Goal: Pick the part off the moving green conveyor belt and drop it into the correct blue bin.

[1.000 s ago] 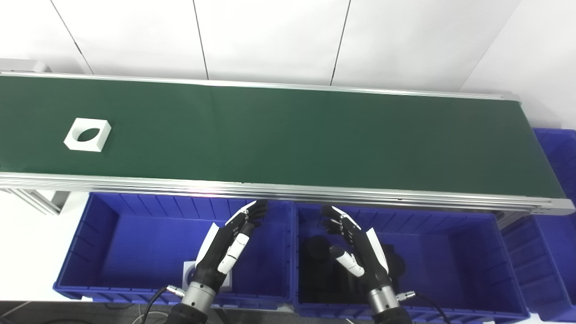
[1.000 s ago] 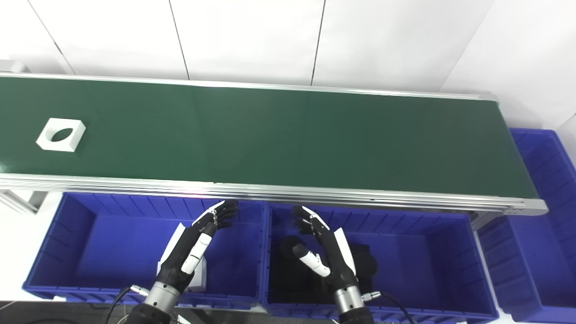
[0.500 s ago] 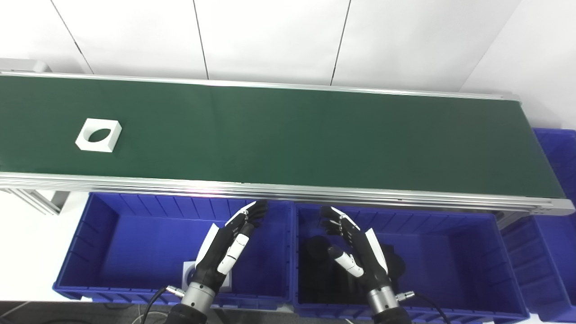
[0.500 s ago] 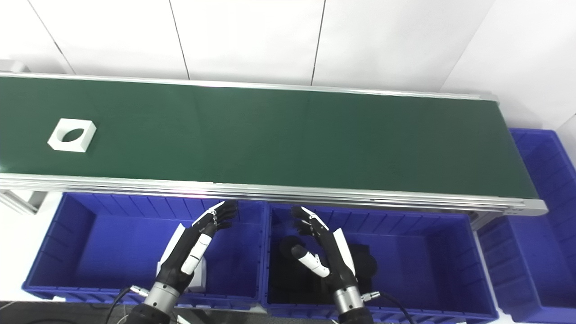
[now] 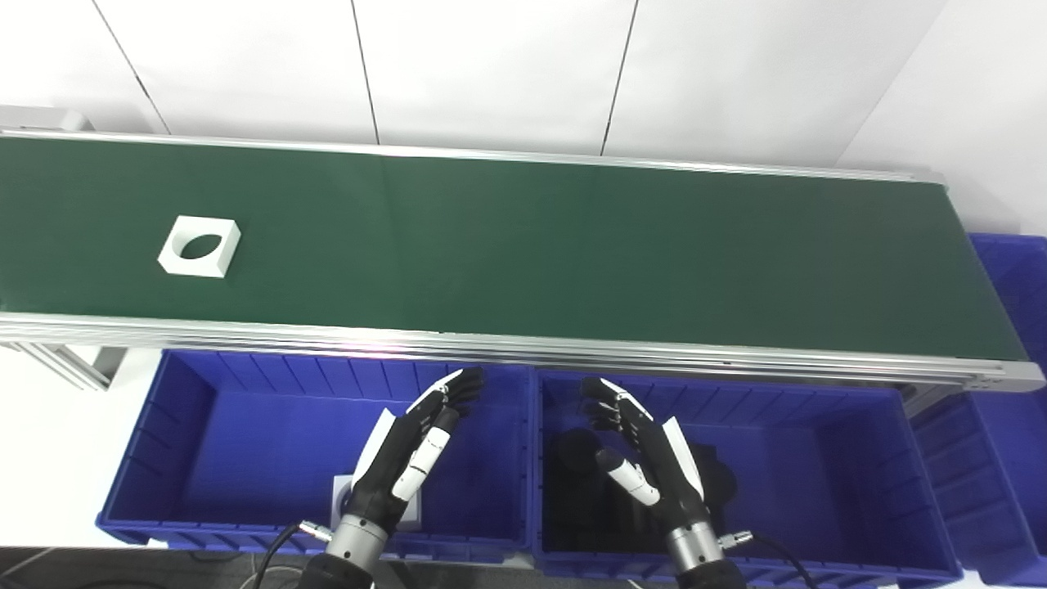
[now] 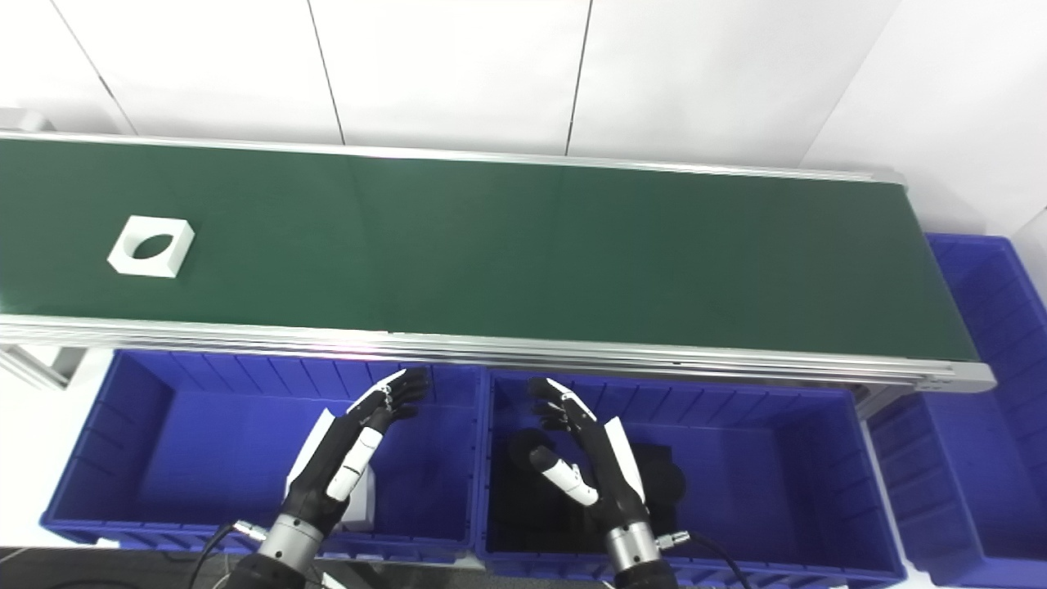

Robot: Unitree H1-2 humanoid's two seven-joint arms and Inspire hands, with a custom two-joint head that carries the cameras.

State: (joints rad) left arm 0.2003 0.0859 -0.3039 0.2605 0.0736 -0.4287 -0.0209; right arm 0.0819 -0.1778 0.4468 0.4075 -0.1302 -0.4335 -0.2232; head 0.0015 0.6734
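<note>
A white square part with a round hole (image 5: 199,246) lies on the green conveyor belt (image 5: 523,245) near its left end; it also shows in the right eye view (image 6: 151,246). My left hand (image 5: 409,458) is open and empty, hovering over the left blue bin (image 5: 204,442). My right hand (image 5: 642,462) is open and empty over the middle blue bin (image 5: 818,458). Both hands are below the belt's near edge, far from the part.
A white part (image 5: 339,499) lies in the left bin, partly hidden by my left hand. Black parts (image 5: 572,474) lie in the middle bin. A third blue bin (image 5: 1010,409) stands at the right end of the belt. A white wall is behind.
The white part has travelled to the right along the belt. Both hands have barely moved, dropping slightly.
</note>
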